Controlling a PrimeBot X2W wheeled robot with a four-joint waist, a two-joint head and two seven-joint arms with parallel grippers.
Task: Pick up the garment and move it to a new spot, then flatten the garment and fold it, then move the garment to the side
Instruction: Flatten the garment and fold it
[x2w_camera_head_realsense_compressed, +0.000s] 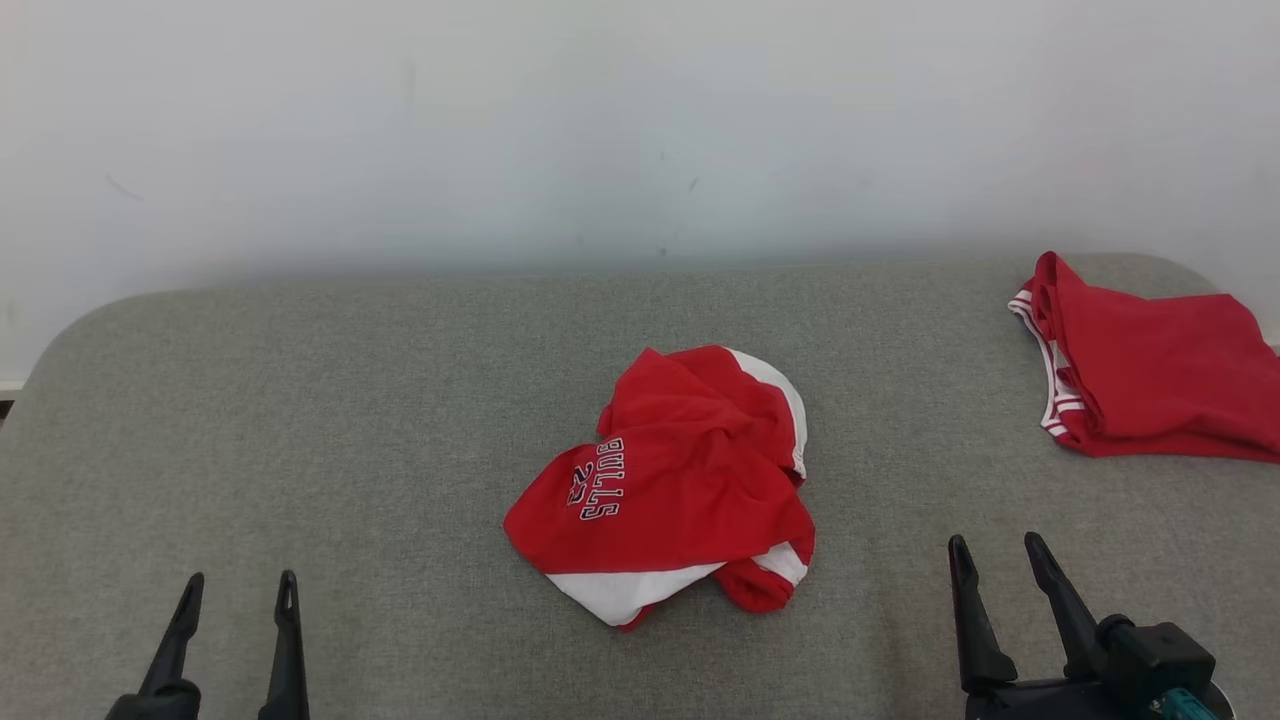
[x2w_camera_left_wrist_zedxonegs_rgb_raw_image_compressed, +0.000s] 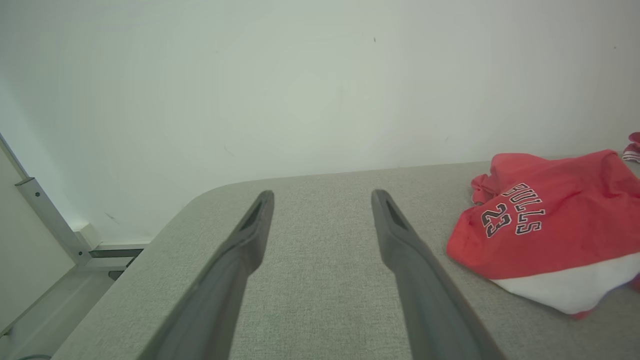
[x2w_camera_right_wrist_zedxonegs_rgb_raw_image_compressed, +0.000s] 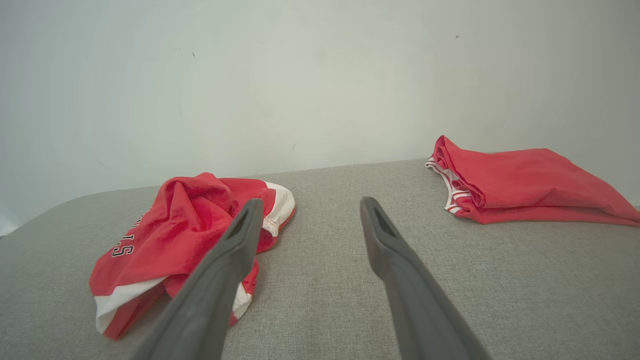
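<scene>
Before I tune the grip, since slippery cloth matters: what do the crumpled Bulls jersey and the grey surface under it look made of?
Crumpled Bulls jersey: thin, soft fabric, matte red with white panels, likely a synthetic sports knit; it slumps in loose folds. Grey surface: woven upholstery-like cloth, matte; a fine weave grain shows.

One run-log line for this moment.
stage: pre-grasp | crumpled garment: centre, untouched | left gripper: open, empty | right gripper: open, empty | second red garment: far right
</scene>
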